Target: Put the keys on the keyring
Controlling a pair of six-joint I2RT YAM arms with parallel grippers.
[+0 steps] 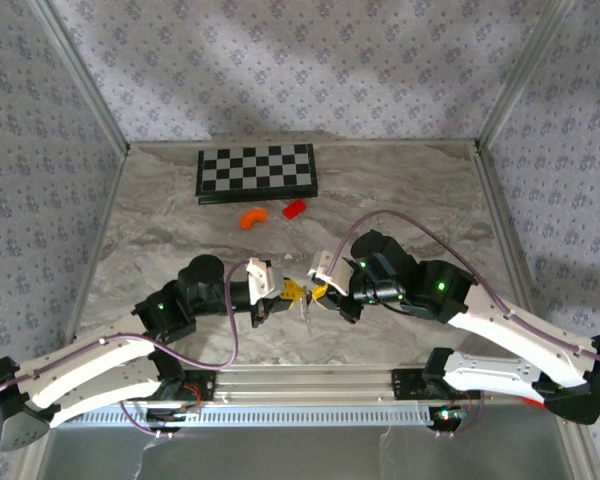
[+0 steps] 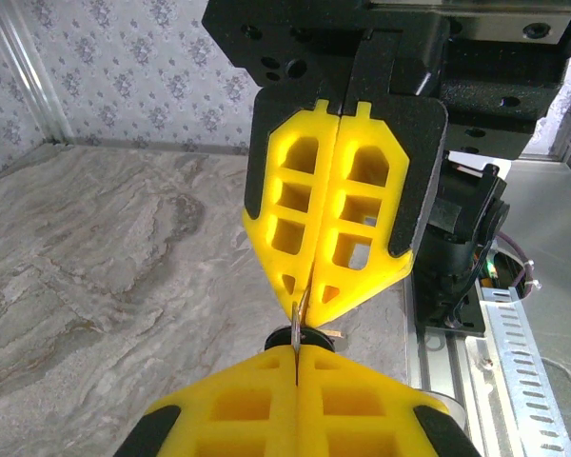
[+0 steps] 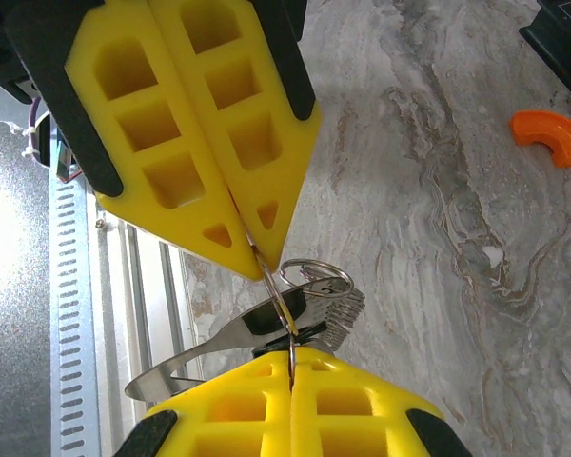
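The two grippers meet tip to tip above the grey marbled table [image 1: 410,190]. The left gripper [image 1: 292,291] and the right gripper [image 1: 321,293] each have their yellow ribbed fingers pressed together, with no gap along the seam.

In the right wrist view, a thin silvery wire runs straight from the tip of the left gripper [image 3: 255,252] into the seam of the right gripper [image 3: 291,357]. It appears to be the keyring [image 3: 316,274], a thin pale metal loop seen mostly edge-on. A small round coil of it bulges just beside the left gripper's tip. Both grippers seem to be clamped on this wire, though the contact itself is too small to make out.

The keys [image 3: 205,354] hang in the short gap between the tips. One has a dark head sitting right at the right gripper's fingertips and a bright, flat silvery blade. A ridged silvery piece lies just on the other side of the wire.

The blade's long axis slants away from the fingertips, and its rounded end points toward the slotted aluminium rail [image 3: 71,286]. In the left wrist view, the wire rises out of the left gripper [image 2: 295,357] toward the right gripper [image 2: 306,290].
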